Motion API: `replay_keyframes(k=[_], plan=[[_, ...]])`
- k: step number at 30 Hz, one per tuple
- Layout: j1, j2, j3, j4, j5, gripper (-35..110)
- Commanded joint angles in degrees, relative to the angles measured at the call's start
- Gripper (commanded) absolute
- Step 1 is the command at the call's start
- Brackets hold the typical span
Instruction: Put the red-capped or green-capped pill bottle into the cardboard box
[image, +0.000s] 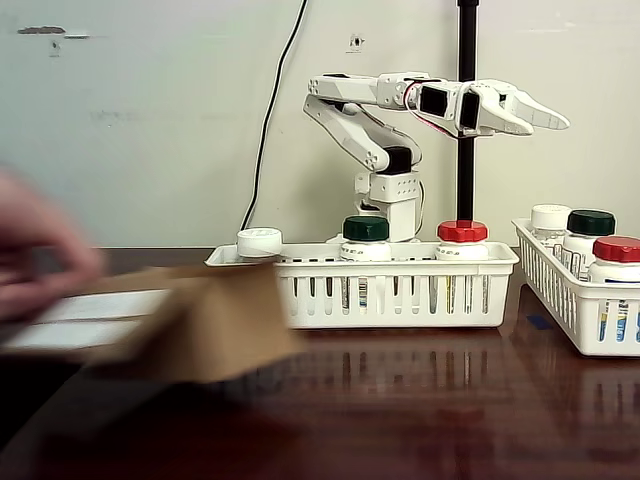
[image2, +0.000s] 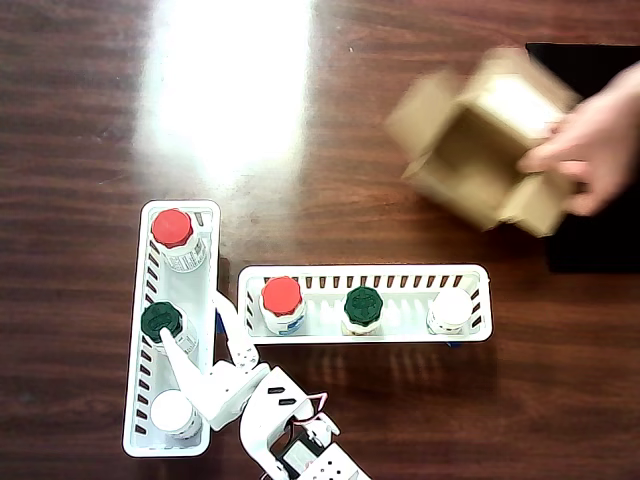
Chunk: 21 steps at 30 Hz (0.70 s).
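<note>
Tool (image: 545, 115) released, raised above baskets; three bottles per basket (image2: 475, 330); hand (image2: 590, 145) holds cardboard box (image2: 480, 150).

No writing, brand, number or sign can be read in either view. In the fixed view the bottles in the white baskets (image: 400, 285) below the gripper (image: 545, 115) show only slivers of coloured label through the slots, too small to read, and the cardboard box (image: 215, 325), far to the left of the fingertips and held by a person's hand (image: 35, 250), is smeared by motion blur, a pale patch on it showing no letters. In the overhead view the box (image2: 485, 140) is blurred too and shows no readable label.
</note>
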Motion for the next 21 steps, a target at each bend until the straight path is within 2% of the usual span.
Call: replay_keyframes(k=[1,21], plan=[[0.1,3.1,0.0,-0.7,1.0,59],[-0.3,16.9,8.8,4.8,2.5,59]])
